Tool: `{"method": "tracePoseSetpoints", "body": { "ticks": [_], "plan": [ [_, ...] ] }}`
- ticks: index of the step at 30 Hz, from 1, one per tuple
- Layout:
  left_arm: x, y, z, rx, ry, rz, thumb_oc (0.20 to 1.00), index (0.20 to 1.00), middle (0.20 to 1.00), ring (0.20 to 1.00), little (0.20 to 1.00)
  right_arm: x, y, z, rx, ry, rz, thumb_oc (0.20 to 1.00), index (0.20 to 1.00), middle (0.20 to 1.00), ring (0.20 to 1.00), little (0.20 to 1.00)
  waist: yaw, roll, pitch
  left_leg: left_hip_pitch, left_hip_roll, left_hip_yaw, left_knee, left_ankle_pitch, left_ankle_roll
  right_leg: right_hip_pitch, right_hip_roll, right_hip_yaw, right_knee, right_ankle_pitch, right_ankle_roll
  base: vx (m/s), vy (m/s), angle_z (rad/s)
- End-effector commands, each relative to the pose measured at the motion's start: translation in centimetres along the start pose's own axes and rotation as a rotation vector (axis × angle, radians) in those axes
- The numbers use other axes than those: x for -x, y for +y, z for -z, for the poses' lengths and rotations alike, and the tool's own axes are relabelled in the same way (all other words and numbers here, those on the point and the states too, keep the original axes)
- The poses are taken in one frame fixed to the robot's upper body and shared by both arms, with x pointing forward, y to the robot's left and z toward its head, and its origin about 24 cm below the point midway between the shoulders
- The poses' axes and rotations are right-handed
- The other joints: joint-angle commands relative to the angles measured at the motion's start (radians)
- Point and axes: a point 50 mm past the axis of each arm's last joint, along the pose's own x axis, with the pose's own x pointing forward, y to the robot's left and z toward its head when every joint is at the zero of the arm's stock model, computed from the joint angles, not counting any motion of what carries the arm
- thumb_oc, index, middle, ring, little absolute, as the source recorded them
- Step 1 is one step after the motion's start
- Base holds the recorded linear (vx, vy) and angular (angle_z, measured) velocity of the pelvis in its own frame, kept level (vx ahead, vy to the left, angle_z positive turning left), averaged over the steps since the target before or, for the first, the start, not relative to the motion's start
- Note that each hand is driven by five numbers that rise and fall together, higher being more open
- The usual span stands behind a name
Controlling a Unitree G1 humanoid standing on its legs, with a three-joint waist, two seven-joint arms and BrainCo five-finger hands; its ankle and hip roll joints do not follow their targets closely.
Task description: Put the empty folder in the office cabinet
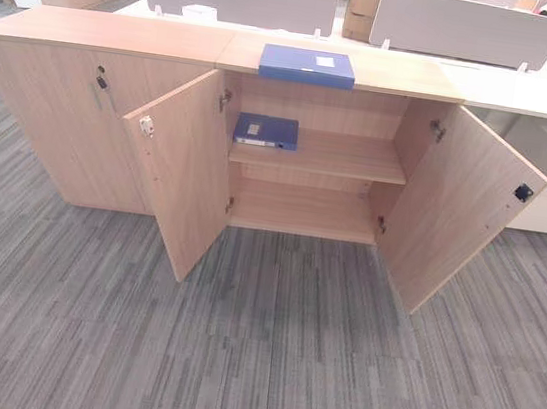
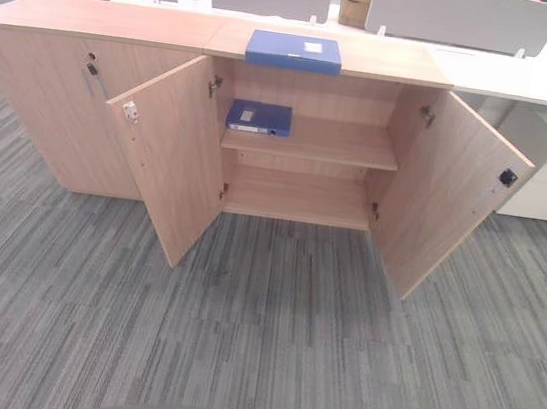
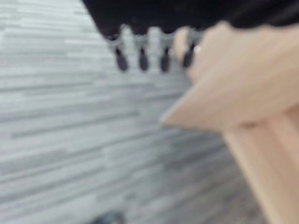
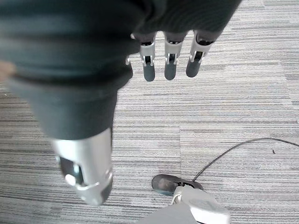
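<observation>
Lying flat on cabinet (image 1: 95,30) top, folder (image 1: 308,65)

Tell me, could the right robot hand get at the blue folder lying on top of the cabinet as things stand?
Probably not yet. The right robot hand hangs open over the carpet, holding nothing, and carpet lies between the robot and the cabinet. Nothing covers the blue folder, and both doors stand open, so the way looks free once it steps closer.

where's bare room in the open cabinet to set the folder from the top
Upper shelf: bare from the blue folder already lying at its left end across to the right wall. Lower shelf is bare wall to wall. The only crowded spot is that upper left end. The folder on top sits above the opening.
</observation>
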Motion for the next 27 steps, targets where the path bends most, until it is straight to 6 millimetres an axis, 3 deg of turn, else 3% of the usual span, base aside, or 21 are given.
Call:
{"method": "tracePoseSetpoints", "body": {
  "ticks": [1,13,27],
  "plan": [
    [-0.1,0.3,-1.2,0.026,-0.006,-0.008,1.0,1.0,1.0,1.0,1.0,0.0,-1.3,-1.4,-0.04,-0.017,0.034,1.0,1.0,1.0,1.0,1.0,0.01,0.013,0.014,0.003,0.015,0.027,0.0,-0.095,-0.035,-0.016,-0.019,-0.003,-0.003,-0.037,0.077,0.0,0.0,0.0],
    [0.0,0.7,-0.8,0.036,0.011,-0.008,1.0,1.0,1.0,1.0,1.0,0.0,-1.4,-1.2,-0.022,-0.006,0.031,1.0,1.0,1.0,1.0,1.0,0.014,0.012,0.021,0.002,0.016,0.027,0.0,-0.096,-0.037,-0.018,-0.017,-0.007,-0.003,-0.039,0.076,0.01,-0.004,0.0],
    [0.0,1.9,-1.7,0.076,-0.012,-0.039,1.0,1.0,1.0,1.0,1.0,0.1,-1.8,-2.8,-0.019,-0.051,0.042,1.0,1.0,1.0,1.0,1.0,0.013,0.019,0.067,-0.027,0.029,0.017,0.0,-0.081,-0.037,-0.058,-0.004,-0.015,0.012,-0.042,0.062,0.01,-0.043,0.01]
  ]
}}
